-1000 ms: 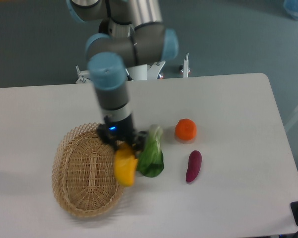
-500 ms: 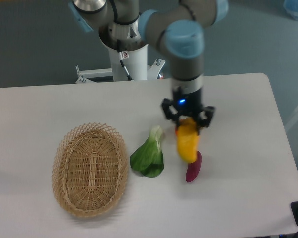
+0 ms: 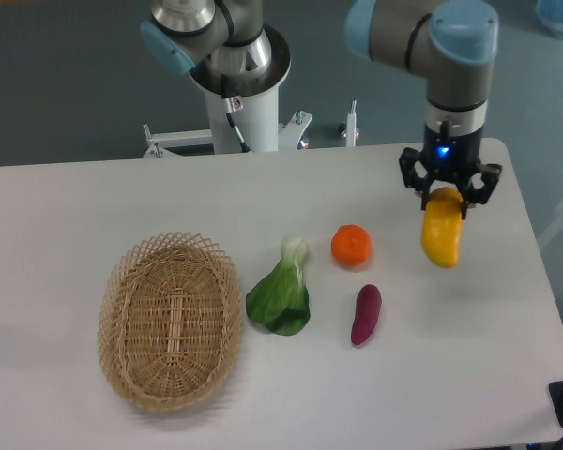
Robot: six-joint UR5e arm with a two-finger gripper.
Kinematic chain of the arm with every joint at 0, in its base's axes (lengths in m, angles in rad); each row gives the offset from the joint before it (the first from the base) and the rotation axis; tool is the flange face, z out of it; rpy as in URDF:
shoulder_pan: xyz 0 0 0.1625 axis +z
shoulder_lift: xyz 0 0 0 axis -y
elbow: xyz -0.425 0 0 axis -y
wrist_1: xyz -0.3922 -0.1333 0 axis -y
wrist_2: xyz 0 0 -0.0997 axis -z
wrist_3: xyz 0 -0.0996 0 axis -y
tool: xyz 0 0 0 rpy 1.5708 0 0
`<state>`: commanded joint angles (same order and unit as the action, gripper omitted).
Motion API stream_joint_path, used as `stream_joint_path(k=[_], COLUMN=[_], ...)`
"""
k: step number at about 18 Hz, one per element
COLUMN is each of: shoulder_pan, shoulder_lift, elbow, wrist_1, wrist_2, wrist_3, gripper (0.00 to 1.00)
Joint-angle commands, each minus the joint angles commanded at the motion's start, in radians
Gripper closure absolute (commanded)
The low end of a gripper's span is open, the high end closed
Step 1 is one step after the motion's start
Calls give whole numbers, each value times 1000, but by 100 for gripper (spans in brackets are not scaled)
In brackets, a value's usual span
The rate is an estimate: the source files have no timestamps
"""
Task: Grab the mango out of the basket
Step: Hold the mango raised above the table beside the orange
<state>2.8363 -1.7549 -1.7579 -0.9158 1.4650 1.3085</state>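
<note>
Mango (image 3: 441,239) hung clear of the tabletop (image 3: 94,206), near the right edge toward the far right corner, clamped at its upper end in the gripper (image 3: 448,194). Basket (image 3: 171,320) sat bare of fruit near the front left, well apart from the mango. Judged the pick as done; carry in hand, with set-down or hold next.

Advice for the step:
- Grip kept firm and steady. Only the top of the fruit pinched, most of its length dangling below the fingers; smooth skin, so a slip or swing seemed the main risk.
- Travel taken slowly, no sharp wrist turns, to avoid a pendulum swing of the hanging end.
- If lowered here, descent kept inboard of the right edge, fruit laid down on its side before release to stop a roll off the table.
- Orange (image 3: 351,246) and sweet potato (image 3: 366,314) left of the mango, apart from it; bok choy (image 3: 281,292) further left, beside the basket. None in the way at present.

Arm pose: base column at the far edge, centre; upper links reached across to the right, last link vertical, wrist pointed straight down, blue light showing above the fingers. Jaws closed on the mango from either side.
</note>
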Motion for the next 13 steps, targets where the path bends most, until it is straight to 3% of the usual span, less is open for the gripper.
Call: stream_joint_path(k=[13], shoulder_pan=[5], shoulder_lift=[2], elbow=[0], wrist_1=[6], wrist_2=[-23], wrist_3=[-3], gripper=[48])
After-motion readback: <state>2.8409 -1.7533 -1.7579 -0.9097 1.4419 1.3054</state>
